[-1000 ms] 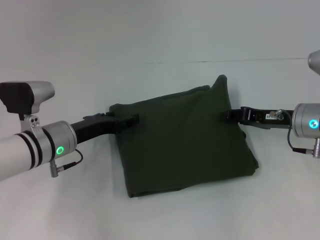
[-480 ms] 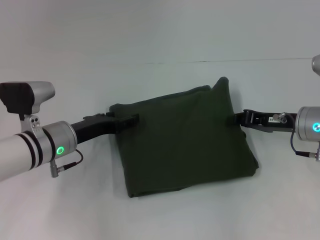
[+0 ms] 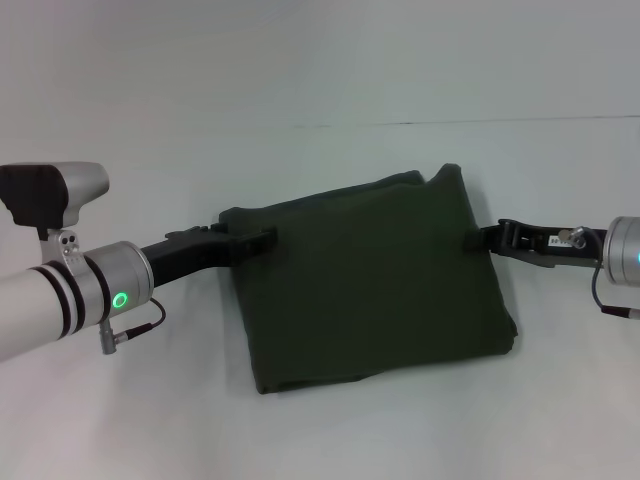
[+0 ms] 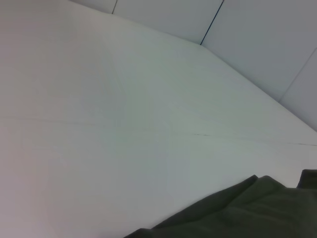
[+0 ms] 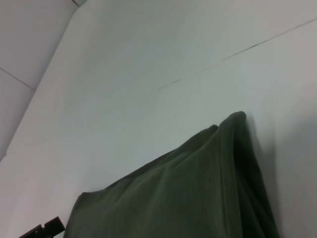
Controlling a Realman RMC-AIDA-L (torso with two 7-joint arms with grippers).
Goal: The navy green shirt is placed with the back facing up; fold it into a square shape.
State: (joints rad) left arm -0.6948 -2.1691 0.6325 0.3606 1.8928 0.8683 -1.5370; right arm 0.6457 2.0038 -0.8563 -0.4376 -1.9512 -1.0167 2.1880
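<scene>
The navy green shirt [image 3: 370, 280] lies folded into a rough square on the white table [image 3: 320, 80], plain side up, with its far right corner slightly raised. My left gripper [image 3: 258, 239] rests at the shirt's left edge, its tip over the fabric. At the right edge sits my right gripper [image 3: 482, 239], most likely pinching the cloth. The left wrist view catches only a corner of the shirt [image 4: 237, 208]. In the right wrist view, the shirt [image 5: 188, 193] shows with its raised corner, and the left gripper [image 5: 43, 230] is beyond it.
White table surface surrounds the shirt on all sides. A thin seam line [image 3: 450, 122] crosses the table behind the shirt. Both forearms reach in from the sides, the left [image 3: 90, 285] and the right [image 3: 622, 250].
The right arm has drawn back to the right. The shirt's raised far right corner has sunk lower. The left arm has stayed put.
</scene>
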